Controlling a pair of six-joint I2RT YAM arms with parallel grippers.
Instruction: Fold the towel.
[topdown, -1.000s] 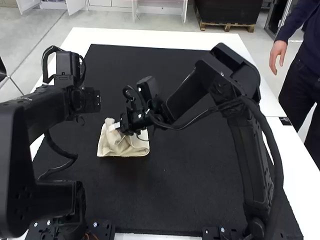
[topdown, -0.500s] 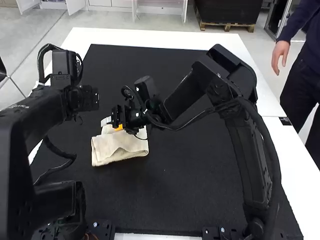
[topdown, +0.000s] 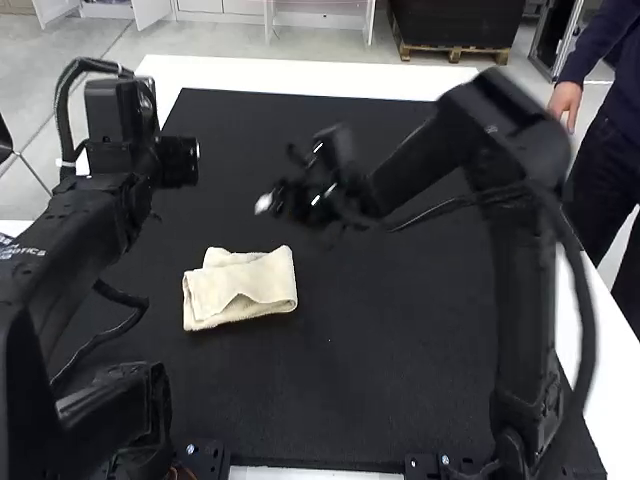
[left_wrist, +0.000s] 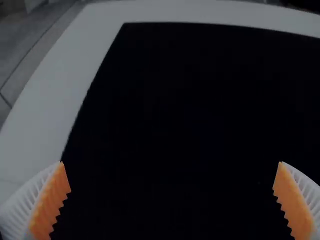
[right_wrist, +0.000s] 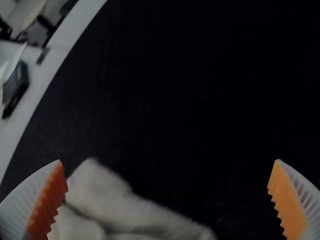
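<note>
towel (topdown: 240, 290) folded on black mat (topdown: 370, 400)

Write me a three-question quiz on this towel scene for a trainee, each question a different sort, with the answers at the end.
1. Fill in the colour: the towel lies on a ____ mat.

2. True or false: the towel is spread out flat in a single layer.

3. Which describes the right pincer?
a) Clamped on the towel's edge
b) Open wide, with nothing between its fingers
c) Squeezed shut on itself

Key: 1. black; 2. false; 3. b
</note>
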